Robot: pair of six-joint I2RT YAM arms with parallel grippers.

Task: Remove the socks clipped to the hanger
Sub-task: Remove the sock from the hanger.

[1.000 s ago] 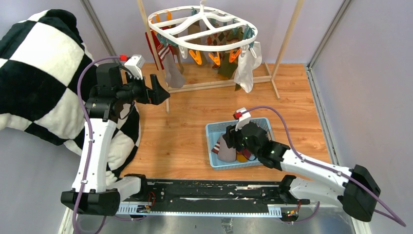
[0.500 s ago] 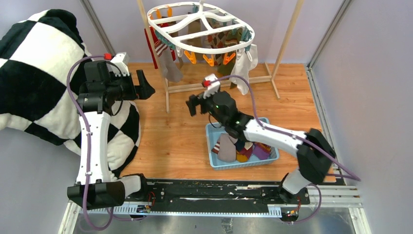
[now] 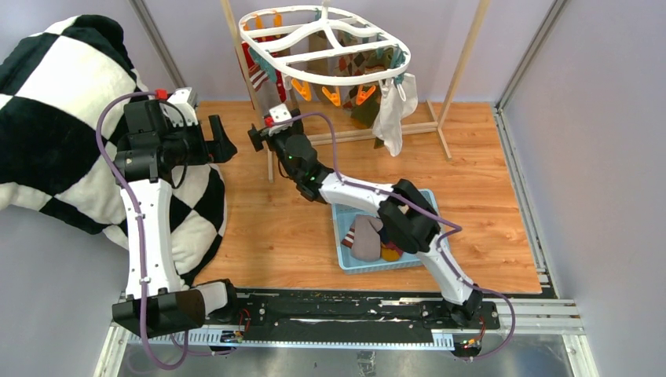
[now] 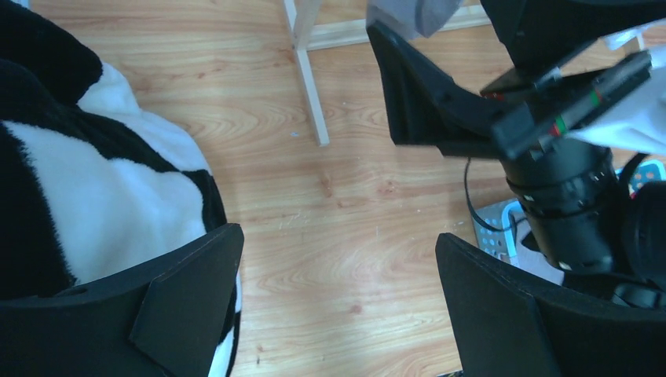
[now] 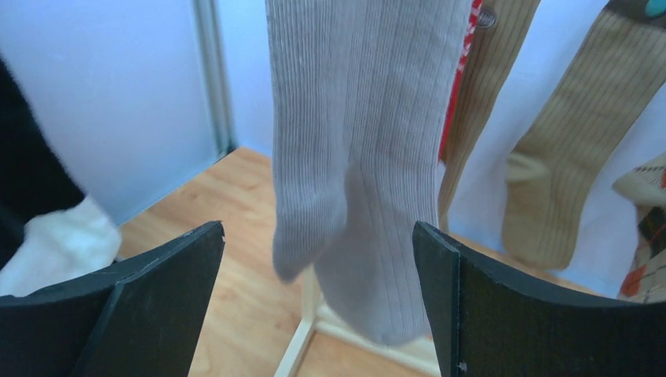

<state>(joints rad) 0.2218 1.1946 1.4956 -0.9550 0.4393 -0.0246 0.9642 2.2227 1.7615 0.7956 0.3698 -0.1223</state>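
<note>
The right gripper (image 3: 257, 137), jaws spread, sits at the far left under the hanger (image 3: 338, 78), 1 grey sock (image 5: 361, 157) hanging between them, not pinched. The left gripper (image 4: 338, 243), also spread, hovers by the checked blanket (image 3: 63, 118).

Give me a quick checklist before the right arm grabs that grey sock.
1. Right gripper, fingers open: ok.
2. Grey sock hanging between them: ok.
3. Clip holding it on the hanger: cannot tell, hidden.
4. Left gripper open and apart from the right arm: ok, though close.
5. Basket has room for another sock: ok.
</note>
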